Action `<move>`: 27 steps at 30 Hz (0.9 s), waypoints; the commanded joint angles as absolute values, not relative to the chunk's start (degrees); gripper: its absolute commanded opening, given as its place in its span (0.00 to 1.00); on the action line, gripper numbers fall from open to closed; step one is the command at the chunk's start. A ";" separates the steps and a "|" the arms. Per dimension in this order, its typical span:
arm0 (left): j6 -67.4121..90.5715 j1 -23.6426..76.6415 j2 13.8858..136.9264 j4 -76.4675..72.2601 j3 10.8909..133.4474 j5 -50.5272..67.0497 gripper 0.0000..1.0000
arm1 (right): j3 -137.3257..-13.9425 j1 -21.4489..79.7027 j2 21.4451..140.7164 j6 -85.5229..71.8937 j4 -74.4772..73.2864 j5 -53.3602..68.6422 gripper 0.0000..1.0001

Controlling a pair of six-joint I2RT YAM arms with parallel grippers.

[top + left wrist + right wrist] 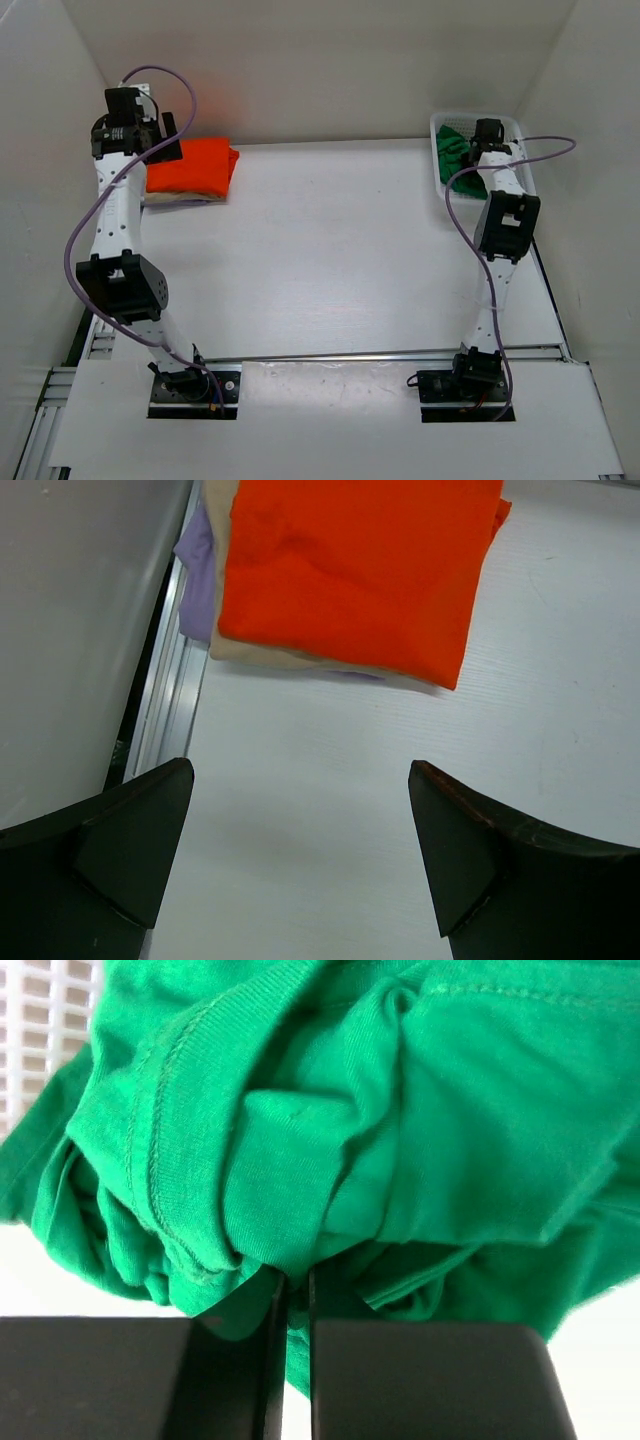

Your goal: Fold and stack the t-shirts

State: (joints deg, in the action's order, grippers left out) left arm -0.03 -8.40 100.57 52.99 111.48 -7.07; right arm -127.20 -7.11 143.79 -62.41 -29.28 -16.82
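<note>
Right fingers [480,140] were pinched on the green t-shirt [420,1100] in the basket [470,117]; left fingers [168,140] were spread wide by the stack.

At the desk's [330,250] far right corner, the right fingers were closed almost together on a bunched fold of the green t-shirt, which lay crumpled inside the white mesh basket. At the far left corner, the other three t-shirts lay folded in a pile on the desk: the orange-red t-shirt [355,570] on top, the beige t-shirt [270,658] showing as a thin edge beneath it, and the lavender t-shirt [197,580] sticking out at the side next to the wall. The left fingers stood fully apart and gripped nothing, above bare desk just short of the pile.
</note>
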 commanded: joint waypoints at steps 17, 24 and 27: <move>0.00 -5.98 72.01 55.11 91.86 2.99 1.00 | -109.00 24.57 81.51 -15.02 -5.71 -19.18 0.00; 0.00 -5.36 62.67 55.11 83.86 2.99 1.00 | -98.71 37.34 79.71 -33.43 -11.41 -20.63 0.04; 0.00 -4.66 62.14 55.11 82.97 2.29 1.00 | -98.17 38.58 85.41 -43.48 -22.47 -23.65 0.21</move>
